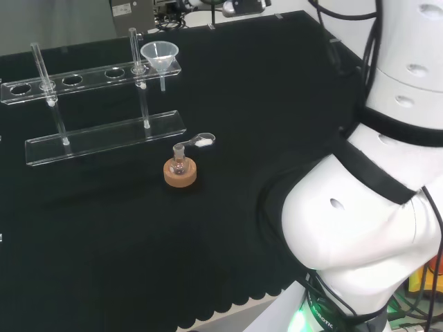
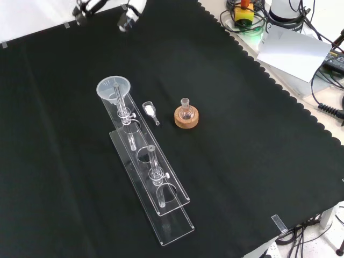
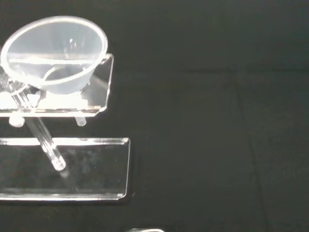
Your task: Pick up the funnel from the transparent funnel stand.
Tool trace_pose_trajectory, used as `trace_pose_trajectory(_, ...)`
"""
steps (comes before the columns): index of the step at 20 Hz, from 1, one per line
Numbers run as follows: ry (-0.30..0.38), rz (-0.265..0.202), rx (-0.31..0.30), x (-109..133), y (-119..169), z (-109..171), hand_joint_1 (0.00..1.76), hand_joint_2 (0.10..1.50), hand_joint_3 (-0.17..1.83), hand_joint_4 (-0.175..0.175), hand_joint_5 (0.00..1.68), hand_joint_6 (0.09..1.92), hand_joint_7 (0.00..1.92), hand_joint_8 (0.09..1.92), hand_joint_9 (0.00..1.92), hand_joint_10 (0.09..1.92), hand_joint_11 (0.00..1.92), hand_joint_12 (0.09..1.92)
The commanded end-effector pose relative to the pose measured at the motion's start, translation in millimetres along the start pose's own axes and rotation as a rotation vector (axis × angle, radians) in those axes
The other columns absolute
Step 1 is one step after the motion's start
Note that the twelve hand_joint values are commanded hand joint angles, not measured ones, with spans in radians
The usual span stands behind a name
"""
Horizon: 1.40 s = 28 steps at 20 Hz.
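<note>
The funnel (image 1: pixel 160 54) sat in the end hole of the transparent funnel stand (image 1: pixel 104 131), in the upper left of the head view, its wide mouth up and its stem hanging down through the top plate toward the base plate. In the front view the funnel (image 2: pixel 113 87) stood at the upper end of the stand (image 2: pixel 153 188), left of centre in the frame. In the wrist view the funnel (image 3: pixel 54 52) appeared close, its bowl resting in the last hole of the stand's top plate (image 3: pixel 99 92), with bare black cloth beside that end.

Two clear upright rods held the stand's plates together; the nearer one (image 1: pixel 136 52) rose just beside the funnel, on its left in the head view, and the other (image 1: pixel 40 66) stood further left. The other holes of the top plate were empty.

A small flask (image 1: pixel 180 164) stood upright in a cork ring (image 1: pixel 180 173) near the middle of the head view, below the stand and apart from it. A small clear scoop with white powder (image 1: pixel 201 142) lay on the cloth just above and right of the flask, between the flask and the stand. In the front view the scoop (image 2: pixel 149 110) lay between the stand and the cork ring (image 2: pixel 186 117).

The surface (image 1: pixel 263 90) around the funnel's right side in the head view was bare black cloth. The hand was open.
</note>
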<state>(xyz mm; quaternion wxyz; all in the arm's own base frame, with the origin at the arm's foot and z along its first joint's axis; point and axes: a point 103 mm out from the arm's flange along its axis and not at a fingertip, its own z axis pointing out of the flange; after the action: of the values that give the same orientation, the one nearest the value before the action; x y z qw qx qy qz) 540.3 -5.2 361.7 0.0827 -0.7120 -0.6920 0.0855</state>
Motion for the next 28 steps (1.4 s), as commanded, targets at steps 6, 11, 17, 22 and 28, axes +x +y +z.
trace_pose_trajectory(6,-0.118,-0.087,0.161,65,47,33,0.47,0.92,0.24,-0.044,0.13,0.09,0.05,0.56,0.24,0.70,0.08,1.41)
trace_pose_trajectory(11,-0.125,-0.100,0.218,74,57,34,0.55,0.86,0.24,-0.043,0.11,0.09,0.00,0.59,0.23,0.74,0.21,1.44)
trace_pose_trajectory(17,-0.134,-0.099,0.278,80,65,42,0.55,0.81,0.25,-0.037,0.10,0.09,0.00,0.52,0.18,0.81,0.31,1.48)
trace_pose_trajectory(22,-0.136,-0.100,0.259,84,63,47,0.55,0.80,0.26,-0.035,0.09,0.09,0.00,0.50,0.17,0.83,0.36,1.48)
trace_pose_trajectory(28,-0.137,-0.110,0.227,85,61,55,0.56,0.78,0.30,-0.035,0.06,0.09,0.00,0.32,0.08,0.85,0.34,1.48)
